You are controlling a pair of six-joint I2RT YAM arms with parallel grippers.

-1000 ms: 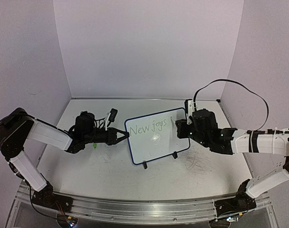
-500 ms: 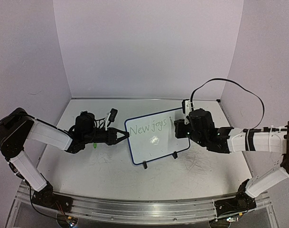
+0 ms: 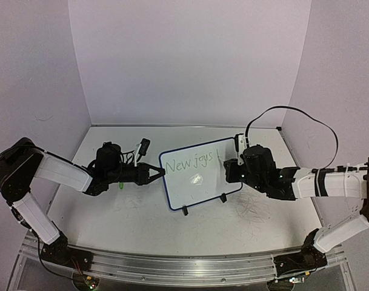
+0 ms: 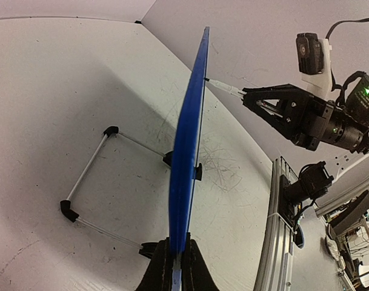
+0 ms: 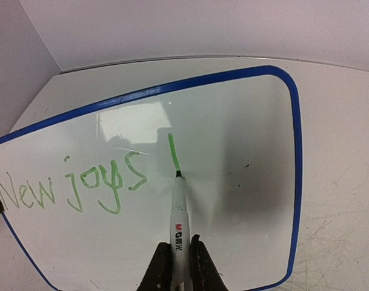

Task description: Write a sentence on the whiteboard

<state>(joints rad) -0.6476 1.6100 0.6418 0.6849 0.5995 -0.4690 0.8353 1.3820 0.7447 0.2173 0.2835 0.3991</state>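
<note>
Only whiteboard (image 4: 185, 163) rim from left wrist, marker (image 5: 179, 212) rear within right jaws

even, soft overhead light; pale glare on the whiteboard (image 5: 120, 124); wrist views bend at edges, perhaps slightly soft.

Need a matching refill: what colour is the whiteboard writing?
The sentence is green; right wrist view shows it best.

The whiteboard (image 3: 196, 185) is standing on the table (image 3: 142, 212), with the left gripper (image 3: 162, 172) holding its left edge and the right gripper (image 5: 181, 259) pressing a marker (image 5: 179, 209) at the right end of the sentence (image 5: 75, 185).
</note>
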